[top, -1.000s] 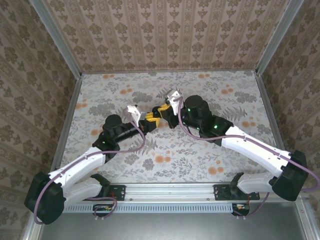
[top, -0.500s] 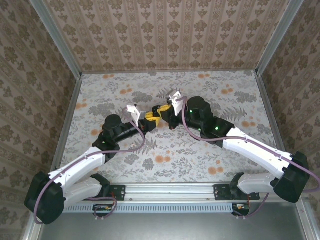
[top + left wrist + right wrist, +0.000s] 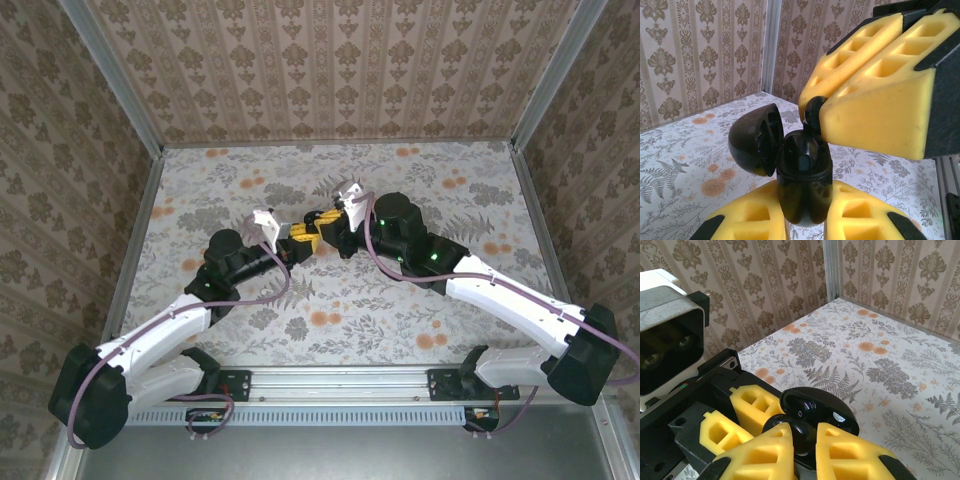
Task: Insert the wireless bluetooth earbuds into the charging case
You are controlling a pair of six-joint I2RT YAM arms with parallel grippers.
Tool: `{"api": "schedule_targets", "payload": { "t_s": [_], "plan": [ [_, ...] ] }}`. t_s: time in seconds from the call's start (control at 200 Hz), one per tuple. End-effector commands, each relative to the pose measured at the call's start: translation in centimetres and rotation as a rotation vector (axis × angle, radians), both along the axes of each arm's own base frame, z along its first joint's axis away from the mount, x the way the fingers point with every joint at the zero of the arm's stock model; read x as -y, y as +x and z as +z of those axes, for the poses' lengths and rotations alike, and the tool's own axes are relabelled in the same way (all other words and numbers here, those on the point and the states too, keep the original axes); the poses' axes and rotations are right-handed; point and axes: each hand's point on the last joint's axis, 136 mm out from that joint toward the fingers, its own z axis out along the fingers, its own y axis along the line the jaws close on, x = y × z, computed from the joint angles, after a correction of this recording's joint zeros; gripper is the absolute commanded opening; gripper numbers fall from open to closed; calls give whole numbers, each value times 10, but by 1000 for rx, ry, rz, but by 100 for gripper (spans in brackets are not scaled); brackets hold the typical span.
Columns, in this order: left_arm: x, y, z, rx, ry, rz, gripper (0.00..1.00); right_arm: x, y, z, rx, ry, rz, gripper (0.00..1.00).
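Left wrist view: glossy black case (image 3: 805,185), lid (image 3: 752,145) swung open, stands upright clamped in the left jaws above the counter (image 3: 685,165); right jaws pinch a black earbud (image 3: 813,113) at its rim.

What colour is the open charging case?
The charging case is glossy black, clearest in the left wrist view.

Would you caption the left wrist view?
Left tool grips the open charging case; right tool holds an earbud at its rim.
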Motion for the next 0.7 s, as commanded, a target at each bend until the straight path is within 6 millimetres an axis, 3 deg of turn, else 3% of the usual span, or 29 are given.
{"api": "schedule_targets", "payload": {
  "t_s": [0.0, 0.185, 0.695],
  "plan": [
    [-5, 0, 16, 40, -46, 19, 0, -2, -17, -7, -39, -15, 63, 14],
    [-5, 0, 17, 40, -48, 21, 0, -1, -16, -6, -34, -28, 63, 18],
    [-6, 0, 17, 42, -47, 23, 0, 7, -6, 36, -64, 22, -36, 51]
  ]
}}
